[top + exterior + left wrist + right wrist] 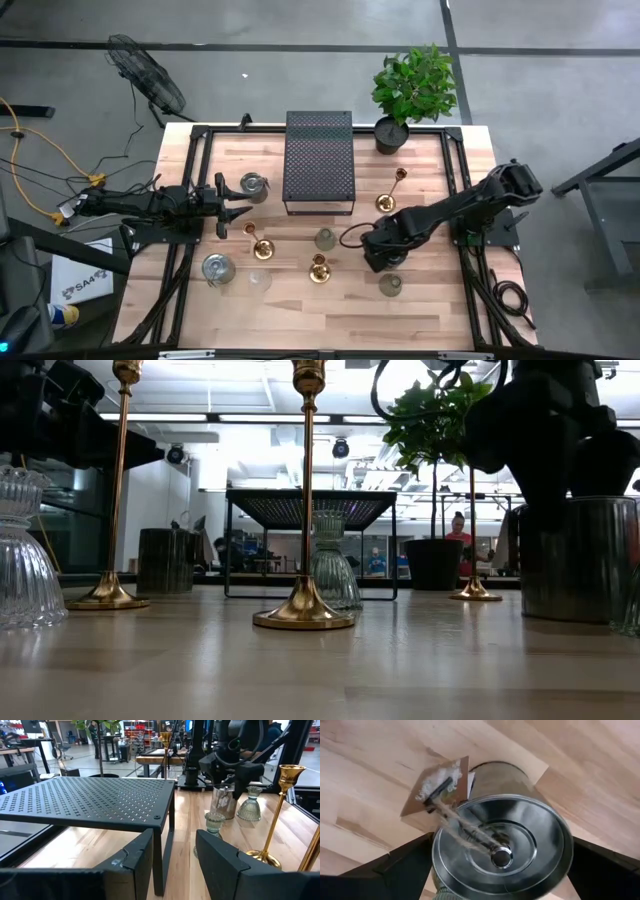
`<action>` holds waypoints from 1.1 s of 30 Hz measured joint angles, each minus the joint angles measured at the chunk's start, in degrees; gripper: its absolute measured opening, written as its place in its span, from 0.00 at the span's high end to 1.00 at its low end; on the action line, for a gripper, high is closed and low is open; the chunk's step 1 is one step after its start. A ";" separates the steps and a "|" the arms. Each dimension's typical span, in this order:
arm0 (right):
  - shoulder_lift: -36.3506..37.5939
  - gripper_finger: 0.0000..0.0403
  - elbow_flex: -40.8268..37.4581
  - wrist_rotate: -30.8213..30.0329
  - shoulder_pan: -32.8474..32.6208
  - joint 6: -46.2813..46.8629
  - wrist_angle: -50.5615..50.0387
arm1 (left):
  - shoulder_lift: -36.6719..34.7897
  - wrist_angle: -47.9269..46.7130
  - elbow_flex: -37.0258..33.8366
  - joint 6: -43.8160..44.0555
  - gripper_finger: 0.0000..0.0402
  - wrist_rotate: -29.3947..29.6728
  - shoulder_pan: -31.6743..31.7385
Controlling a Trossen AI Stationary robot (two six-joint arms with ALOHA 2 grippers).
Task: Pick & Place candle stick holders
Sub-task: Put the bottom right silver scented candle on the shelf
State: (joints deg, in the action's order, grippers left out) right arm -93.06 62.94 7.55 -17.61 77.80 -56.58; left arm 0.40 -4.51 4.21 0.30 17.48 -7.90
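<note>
My right gripper (383,252) (502,870) is over the table's middle right, open around a silvery tin cup holder (502,842) (578,560) that carries a paper tag on twine. My left gripper (232,207) (172,840) is open and empty at the table's left, pointing at the black perforated box (320,160). Three brass holders (259,243) (319,268) (397,180) stand on their round bases. Squat glass and silvery cups (253,185) (217,267) (325,239) (390,285) stand on the wood. My right gripper has the tin cup's round wall (436,862) between its two fingers, one on each opposite side just below the rim. The fingers come from above, almost straight down. The cup is upright, and in the low view its bottom (575,615) is at table level.
The black box (90,802) stands on thin legs at the far middle. A potted green plant (412,90) is at the far right. The table frame's black rails run along both sides. A glass cup (260,281) sits near the front left. A person shows far off in the room.
</note>
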 joint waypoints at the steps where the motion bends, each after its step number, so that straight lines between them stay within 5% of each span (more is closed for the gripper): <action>1: -0.13 0.03 0.00 0.07 0.00 0.00 -0.08 | 0.00 0.00 0.00 0.00 0.64 0.02 0.00; 9: -0.11 0.15 0.09 0.04 0.15 0.17 -0.20 | -0.02 0.00 0.00 0.00 0.64 0.00 0.00; 20: 2.99 0.15 1.41 3.95 0.82 0.20 -0.69 | 0.00 0.00 0.00 0.00 0.64 0.00 0.00; 33: 5.42 0.15 24.93 3.13 5.86 -9.40 -21.46 | -0.01 0.00 0.00 0.00 0.64 0.00 0.00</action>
State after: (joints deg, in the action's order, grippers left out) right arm -87.64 87.87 10.68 -11.75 68.40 -78.04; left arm 0.39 -4.51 4.21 0.30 17.47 -7.90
